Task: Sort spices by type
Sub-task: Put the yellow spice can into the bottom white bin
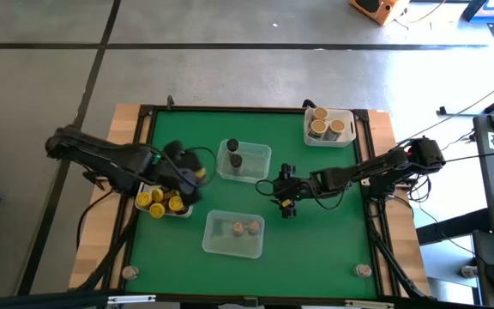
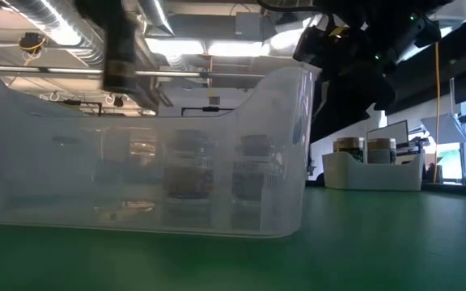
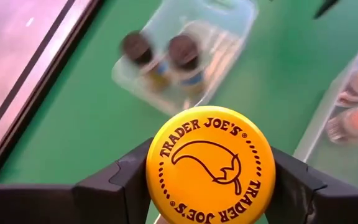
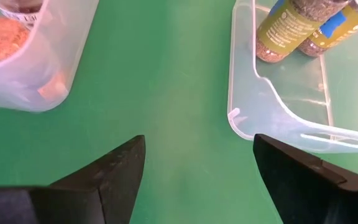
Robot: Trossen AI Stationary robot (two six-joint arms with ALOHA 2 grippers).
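Because the green desk (image 1: 333,215) is crowded with clear plastic tubs (image 1: 243,160), the left gripper (image 3: 210,180), clamped on a yellow-lidded spice jar (image 3: 211,165) near the left edge, could clip one; the right gripper (image 4: 197,168) hangs open and empty mid-desk.

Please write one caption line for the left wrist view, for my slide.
Left gripper holds a yellow-lidded Trader Joe's spice jar above the green table.

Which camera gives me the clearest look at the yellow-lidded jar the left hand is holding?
The left wrist view: the yellow lid fills the lower middle of the frame, clamped between the left hand's fingers. The high view shows it as a small yellow spot at that hand. The low view shows it only as a dark blur, and the right wrist view doesn't show it.
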